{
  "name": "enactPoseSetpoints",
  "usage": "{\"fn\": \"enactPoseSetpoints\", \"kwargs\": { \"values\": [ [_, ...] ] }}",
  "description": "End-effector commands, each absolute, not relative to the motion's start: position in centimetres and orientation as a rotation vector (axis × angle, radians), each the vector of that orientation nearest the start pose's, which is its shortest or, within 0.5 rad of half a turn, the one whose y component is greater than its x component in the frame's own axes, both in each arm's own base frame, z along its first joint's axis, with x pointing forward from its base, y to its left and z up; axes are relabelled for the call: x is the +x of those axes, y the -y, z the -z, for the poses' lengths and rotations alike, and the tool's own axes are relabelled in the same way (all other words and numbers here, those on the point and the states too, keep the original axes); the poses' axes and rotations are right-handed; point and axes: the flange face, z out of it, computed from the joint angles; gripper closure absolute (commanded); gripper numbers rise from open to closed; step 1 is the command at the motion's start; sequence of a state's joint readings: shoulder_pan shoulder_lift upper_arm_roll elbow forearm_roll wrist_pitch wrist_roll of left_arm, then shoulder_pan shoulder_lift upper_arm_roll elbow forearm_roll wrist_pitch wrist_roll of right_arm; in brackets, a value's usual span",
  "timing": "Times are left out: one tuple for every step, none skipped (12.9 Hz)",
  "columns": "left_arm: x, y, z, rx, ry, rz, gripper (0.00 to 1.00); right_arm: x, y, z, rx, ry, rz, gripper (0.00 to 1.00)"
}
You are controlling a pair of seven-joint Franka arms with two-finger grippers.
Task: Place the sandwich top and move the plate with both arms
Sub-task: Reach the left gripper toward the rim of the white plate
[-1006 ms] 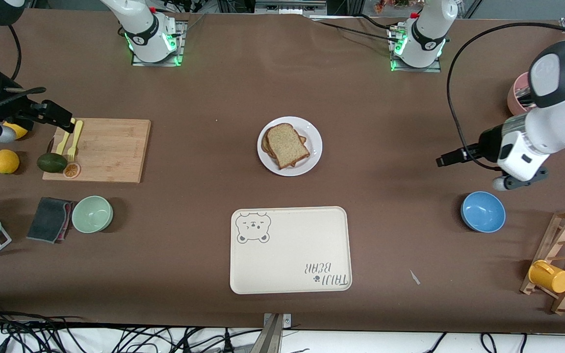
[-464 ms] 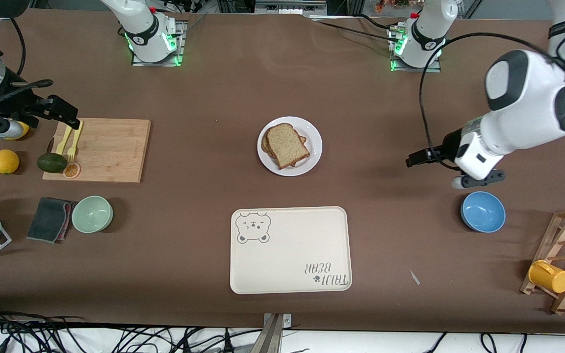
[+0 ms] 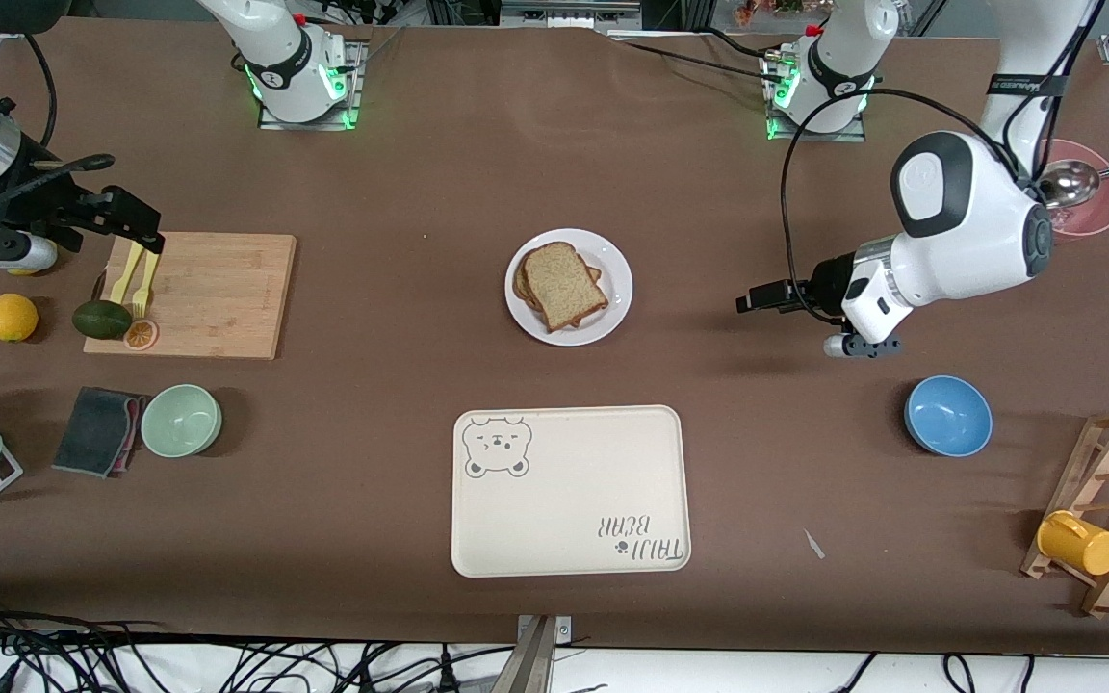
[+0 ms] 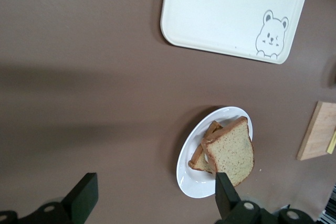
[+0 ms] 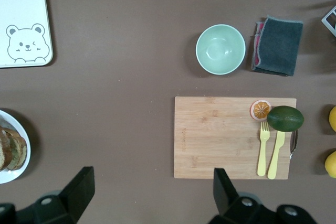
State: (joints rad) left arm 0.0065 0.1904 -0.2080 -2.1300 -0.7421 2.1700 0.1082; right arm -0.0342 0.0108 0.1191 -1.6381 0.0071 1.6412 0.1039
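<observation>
- Sandwich top [image 3: 564,284]: lying on the stacked bread on the plate [image 3: 612,260], rounded end pointing toward the robot bases.
- Plate: sitting mid-table, farther from the front camera than the cream bear tray [image 3: 569,491], apart from it.
- Left gripper [image 3: 755,299]: hovering over bare tablecloth between the plate and the left arm's end of the table; fingers [image 4: 85,196] standing wide, holding nothing.
- Right gripper [image 3: 136,226]: hovering high by the cutting board [image 3: 218,294] edge toward the plate; fingers [image 5: 80,187] spread wide, holding nothing.
- Blue bowl [image 3: 947,415]: resting nearer the front camera than the left gripper's spot.
</observation>
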Motion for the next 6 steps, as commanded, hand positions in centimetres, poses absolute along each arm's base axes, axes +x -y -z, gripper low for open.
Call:
{"fn": "enactPoseSetpoints", "kwargs": {
  "values": [
    [52.4, 16.1, -27.5, 2.511, -0.196, 0.211, 0.02, 55.7, -4.9, -59.2, -3.122, -0.022, -0.02, 0.0],
    [52.1, 17.1, -26.6, 2.507, -0.189, 0.238, 0.02, 55.7, -4.8, -59.0, -3.129, -0.023, -0.026, 0.0],
    [51.9, 18.0, -25.0, 2.483, -0.201, 0.267, 0.03, 55.8, -4.6, -58.8, -3.133, -0.025, -0.032, 0.0],
    [51.8, 18.6, -24.0, 2.468, -0.182, 0.245, 0.04, 55.8, -4.6, -58.9, -3.138, -0.02, -0.029, 0.0],
    [51.6, 19.2, -23.7, 2.433, -0.169, 0.233, 0.04, 55.8, -4.6, -58.9, -3.136, -0.006, -0.03, 0.0],
    [51.1, 20.3, -23.0, 2.395, -0.181, 0.242, 0.04, 55.9, -4.6, -58.8, -3.127, -0.009, -0.035, 0.0]
  ]
}}
